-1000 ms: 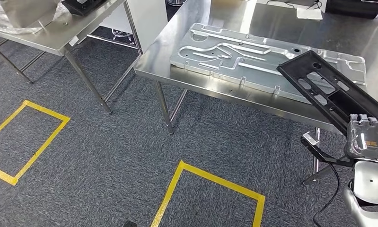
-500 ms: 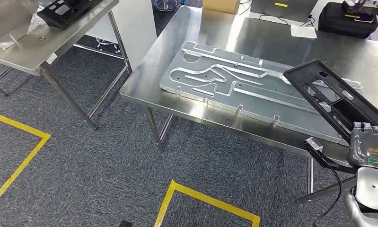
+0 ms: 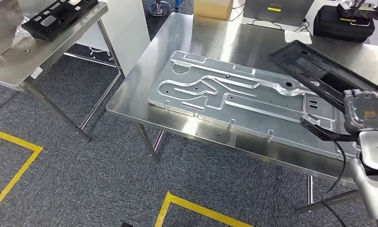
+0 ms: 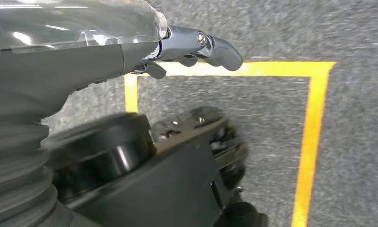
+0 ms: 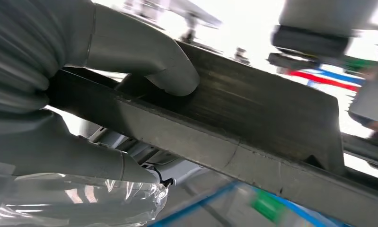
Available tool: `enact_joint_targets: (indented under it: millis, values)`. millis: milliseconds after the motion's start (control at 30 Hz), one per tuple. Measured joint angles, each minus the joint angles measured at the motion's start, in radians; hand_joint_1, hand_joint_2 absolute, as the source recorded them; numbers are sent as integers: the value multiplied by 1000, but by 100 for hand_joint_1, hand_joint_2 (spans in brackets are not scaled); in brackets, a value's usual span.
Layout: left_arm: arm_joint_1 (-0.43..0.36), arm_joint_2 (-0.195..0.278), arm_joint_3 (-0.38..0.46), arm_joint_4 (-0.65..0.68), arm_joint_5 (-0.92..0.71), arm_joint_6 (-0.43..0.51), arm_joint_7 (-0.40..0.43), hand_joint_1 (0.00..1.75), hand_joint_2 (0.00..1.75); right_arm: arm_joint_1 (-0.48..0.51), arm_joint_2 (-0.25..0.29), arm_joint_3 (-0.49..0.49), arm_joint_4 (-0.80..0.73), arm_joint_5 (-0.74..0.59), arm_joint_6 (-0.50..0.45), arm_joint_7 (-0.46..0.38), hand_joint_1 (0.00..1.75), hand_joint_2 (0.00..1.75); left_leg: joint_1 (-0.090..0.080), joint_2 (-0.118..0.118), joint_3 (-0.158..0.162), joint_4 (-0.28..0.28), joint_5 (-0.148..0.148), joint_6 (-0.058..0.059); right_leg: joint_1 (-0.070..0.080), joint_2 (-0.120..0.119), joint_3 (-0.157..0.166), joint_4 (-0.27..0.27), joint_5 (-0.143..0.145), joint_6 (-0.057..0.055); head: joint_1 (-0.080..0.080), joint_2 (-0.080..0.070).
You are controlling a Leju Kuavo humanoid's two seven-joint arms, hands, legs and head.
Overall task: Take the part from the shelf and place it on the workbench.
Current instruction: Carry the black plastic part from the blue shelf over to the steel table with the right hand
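The part is a long black plastic frame with cut-outs [image 3: 314, 71]. My right hand [image 3: 366, 111] grips it by a long side and holds it tilted above the right side of the steel workbench [image 3: 215, 38], over the far right end of a large silver machined plate [image 3: 224, 94]. In the right wrist view the thumb [image 5: 168, 71] presses on the part's black edge [image 5: 253, 118], with the fingers wrapped beneath it. My left hand [image 4: 196, 47] hangs over the carpet, its fingers loosely extended with nothing in them.
A second steel table [image 3: 16, 71] at the left carries another black part [image 3: 59, 14]. A cardboard box [image 3: 214, 8], a grey case [image 3: 276, 9] and a black bag [image 3: 340, 23] stand at the workbench's far edge. Yellow tape [image 3: 196, 210] marks the carpet.
The camera has moved, bringing the workbench nearer and more central. My right hand still holds the black part over the bench and plate.
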Motion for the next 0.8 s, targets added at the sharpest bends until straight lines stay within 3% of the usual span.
enact_joint_targets:
  millis: [33,67,100,167,233,367,500,600,667,800]
  values:
    - [-2,0,0,0,-6,-2,-1,0,175,-32,8,43,18,2,-2,-10,175,175,8,2,-35,46,-10,-6,0,0,7,1,-6,-1,0,0]
    - [-5,-1,0,0,-11,-5,-1,0,175,-63,21,91,37,8,-3,-16,175,175,13,4,-53,57,-1,-9,0,1,15,2,-11,-1,0,0]
    - [-7,-1,0,0,-17,-8,1,0,175,-94,39,141,56,14,-2,-18,175,175,17,6,-52,27,31,-10,0,2,23,3,-17,0,0,0]
    - [-14,-2,0,0,-29,-14,10,0,175,-161,84,244,98,19,1,-14,175,175,18,9,-8,-116,129,-3,1,4,37,4,-28,3,0,0]
    - [-22,-3,-1,0,-37,-16,18,0,175,-219,131,328,140,11,-2,-1,175,175,14,14,31,-226,178,8,3,4,44,2,-34,9,0,0]
    - [-28,-8,-4,-1,-45,-14,22,0,175,-287,217,455,217,-8,-7,11,175,175,12,11,52,-266,180,12,7,-3,54,-10,-37,30,-1,0]
    - [-32,-14,-6,-2,-45,-11,29,0,175,-341,271,535,271,-18,-4,10,175,175,16,1,73,-290,186,-1,11,-4,65,-12,-21,-5,0,0]
    - [-30,-15,-6,-2,-44,-8,37,0,175,-360,295,574,295,-33,-6,10,175,175,14,-3,69,-281,179,7,10,-5,71,-18,-29,-9,0,0]
    - [-27,-15,-6,-2,-43,-6,38,0,175,-366,305,587,308,-45,-8,11,175,175,11,-5,64,-275,176,11,8,-6,74,-25,-37,-5,1,0]
    - [-24,-15,-5,-2,-39,-2,44,0,175,-381,323,605,322,-53,-3,19,175,175,9,-5,53,-265,174,16,4,-7,74,-34,-44,21,0,0]
